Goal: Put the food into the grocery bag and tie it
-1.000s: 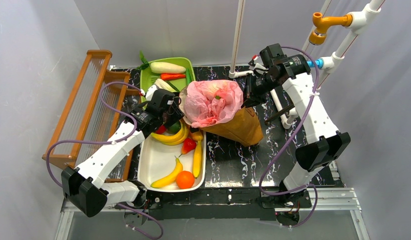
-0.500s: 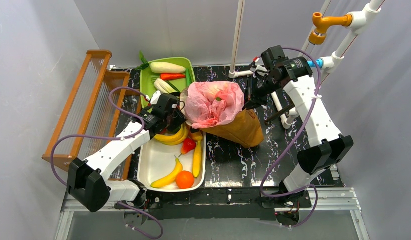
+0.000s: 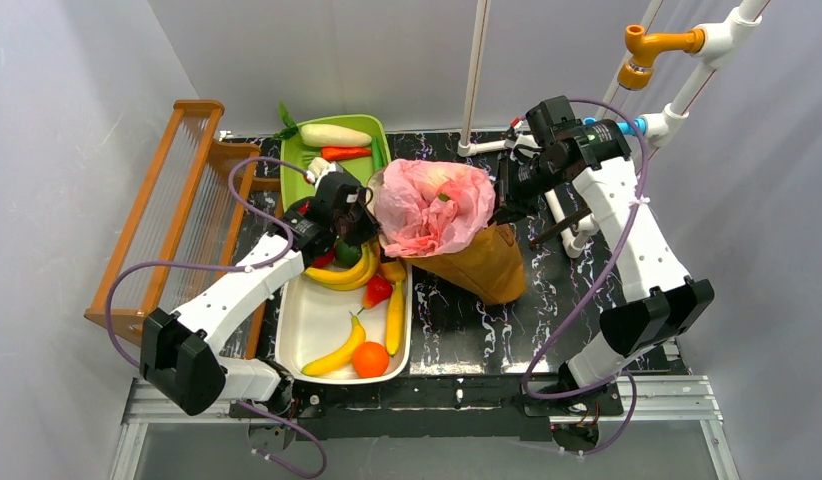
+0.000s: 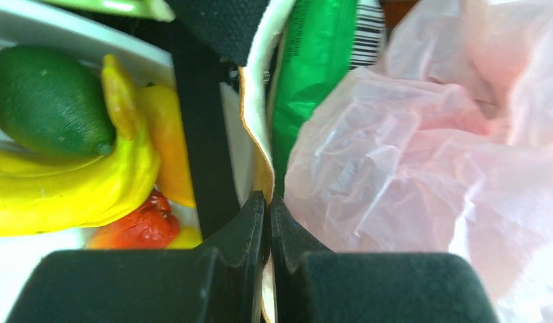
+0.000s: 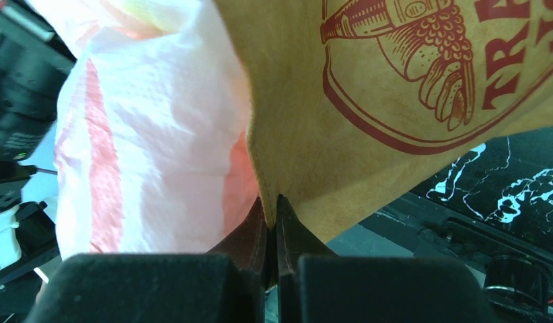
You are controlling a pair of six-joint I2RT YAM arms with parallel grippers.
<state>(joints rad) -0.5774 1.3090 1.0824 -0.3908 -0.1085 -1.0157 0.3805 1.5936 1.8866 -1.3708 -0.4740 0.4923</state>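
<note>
Step in hand (judged): the bag mouth is being held at two opposite sides, so that it can be spread for loading.
Left gripper [image 4: 267, 210]: jaws are pressed together on the near-left rim of the paper bag [image 3: 484, 262]; whether pink film is also caught cannot be told.
Right gripper [image 5: 272, 217]: jaws are pinched shut on the far-right edge of the paper bag, with pink film just beside them.
Pink bag [image 3: 432, 205]: it is seated in the paper bag, its film bunched over the mouth; handles are not made out, and it is not tied.
Food: it is seen in the white tray [image 3: 312, 325], just left of the bags; none is confirmed inside the pink bag.
Method advised: the two rims are to be drawn apart evenly and slowly, so that the film is not torn and the leaning paper bag is not tipped. The opening should be kept facing up. One grip is best kept while the other is freed for fruit.
Bags: two.
Trays: two, white and green [image 3: 295, 165].
Bananas [image 3: 342, 275]: at least three; the bunch is partly hidden.
Orange [image 3: 370, 359]: one.
Red piece [image 3: 378, 290]: one plainly seen.
Green piece [image 4: 48, 101]: one.
Crisp packet [image 4: 307, 74]: one, inside the paper bag.
Radish [image 3: 335, 134]: one.
Carrot [image 3: 345, 153]: one.
</note>
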